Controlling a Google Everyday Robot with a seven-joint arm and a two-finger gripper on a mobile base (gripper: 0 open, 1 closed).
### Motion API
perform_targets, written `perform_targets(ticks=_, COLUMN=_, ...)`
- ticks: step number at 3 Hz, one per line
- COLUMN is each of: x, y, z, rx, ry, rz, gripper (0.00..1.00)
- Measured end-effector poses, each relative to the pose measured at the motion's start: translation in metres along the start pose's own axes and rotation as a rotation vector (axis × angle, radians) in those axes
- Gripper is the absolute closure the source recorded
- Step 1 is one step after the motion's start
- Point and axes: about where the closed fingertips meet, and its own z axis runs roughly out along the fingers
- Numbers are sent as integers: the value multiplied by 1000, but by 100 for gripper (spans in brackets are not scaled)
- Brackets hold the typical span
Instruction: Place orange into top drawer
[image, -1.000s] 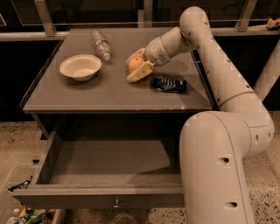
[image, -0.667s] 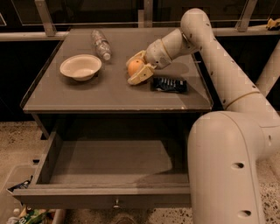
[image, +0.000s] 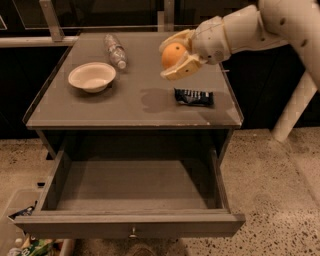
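Now the gripper (image: 177, 56) hangs above the counter (image: 100, 111) toward its back right corner, jaws closed around the orange (image: 172, 54), which is held clear of the surface. Below the front edge the top drawer (image: 100, 225) stands pulled out. A white bowl (image: 92, 76) sits toward the back left corner, a plastic bottle (image: 115, 50) lies by the back edge, and a dark wrapper (image: 194, 97) lies near the right edge.

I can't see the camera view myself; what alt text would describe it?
A white robot arm's gripper holds an orange in the air above a grey table, whose top drawer stands open below. A white bowl, a plastic bottle and a dark packet lie on the table.
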Motion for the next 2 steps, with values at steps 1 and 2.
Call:
perform_targets(ticks=1, x=-71, y=52, z=-32, rx=47, ry=-39, rz=-29, gripper=100)
perform_targets(ticks=2, x=-47, y=86, z=-40, rx=29, ry=0, rz=28, gripper=100)
